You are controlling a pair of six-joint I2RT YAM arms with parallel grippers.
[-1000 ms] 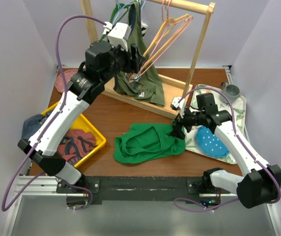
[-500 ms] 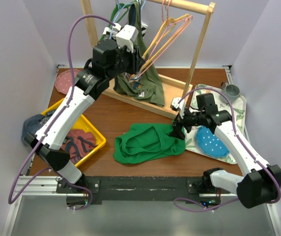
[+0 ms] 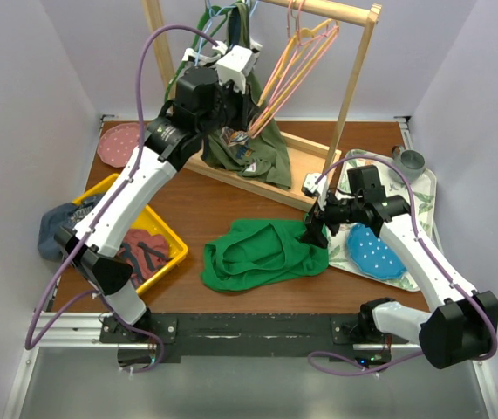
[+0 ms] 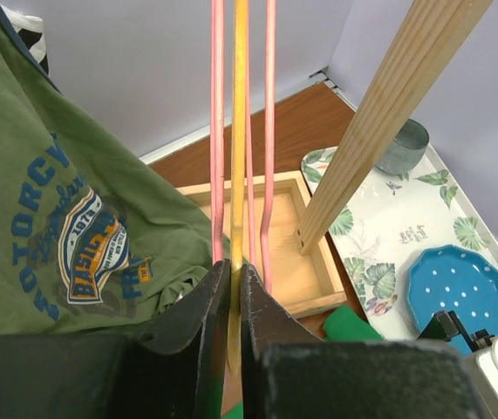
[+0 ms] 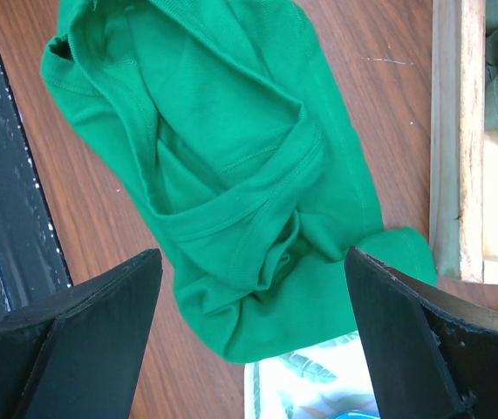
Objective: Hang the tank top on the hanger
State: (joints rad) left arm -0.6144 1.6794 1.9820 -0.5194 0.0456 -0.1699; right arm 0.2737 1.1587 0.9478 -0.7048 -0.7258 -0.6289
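Note:
The bright green tank top [image 3: 262, 253] lies crumpled on the table in front of the rack; it fills the right wrist view [image 5: 231, 175]. The thin yellow-orange hanger [image 3: 272, 81] hangs from the rack's top rail among pink hangers. My left gripper [image 3: 249, 124] is shut on the hanger's lower end; in the left wrist view the yellow wire [image 4: 240, 131] runs down between the closed jaws [image 4: 235, 284]. My right gripper [image 3: 315, 230] is open and empty, just above the tank top's right end [image 5: 257, 288].
A wooden rack [image 3: 353, 78] stands at the back, with an olive printed top [image 3: 262, 140] and pink hangers [image 3: 305, 61]. A yellow bin [image 3: 148, 249] of clothes is at the left. A leaf-print tray [image 3: 423, 188] with a blue plate [image 3: 375, 253] and a grey cup [image 3: 412, 160] is at the right.
My left arm has moved down and to the right, closer to the rack, still holding the hanger's lower end. The right arm and the tank top have not moved.

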